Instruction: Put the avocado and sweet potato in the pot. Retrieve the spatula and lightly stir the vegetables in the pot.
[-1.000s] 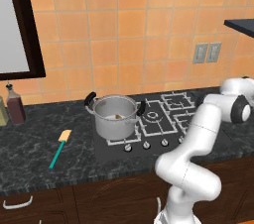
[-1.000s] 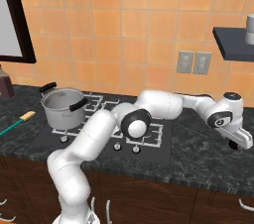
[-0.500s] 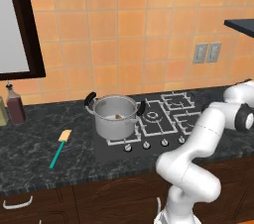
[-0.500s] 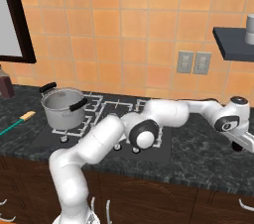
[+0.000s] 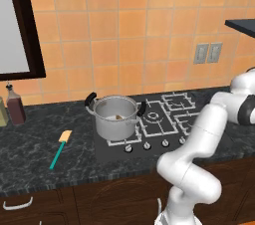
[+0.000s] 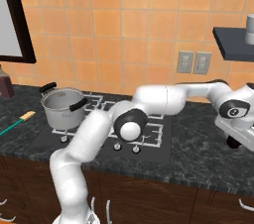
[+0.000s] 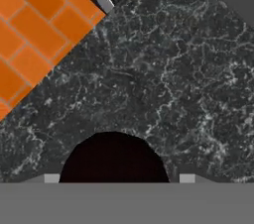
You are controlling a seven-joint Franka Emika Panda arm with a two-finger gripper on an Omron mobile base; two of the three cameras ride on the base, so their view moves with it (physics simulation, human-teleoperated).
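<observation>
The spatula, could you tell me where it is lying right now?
The spatula lies flat on the dark counter, left of the pot on the stove.

Pot (image 5: 116, 117) stood on stove (image 5: 164, 119) front-left burner. Spatula (image 5: 60, 148) lay on tabletop (image 5: 35, 154) left of pot, well apart. Bottle (image 5: 14, 107) stood far left by wall. Pincer (image 6: 237, 139) hung over tabletop right of stove.

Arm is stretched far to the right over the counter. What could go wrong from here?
1. The dark round object, possibly the avocado, sits between the gripper tips. Being round, it may slip or roll across the black speckled counter if the grip is off-centre.
2. The shiny steel pot stands far to the left. A long carry over the burners could end in a drop or clip its black handles.
</observation>
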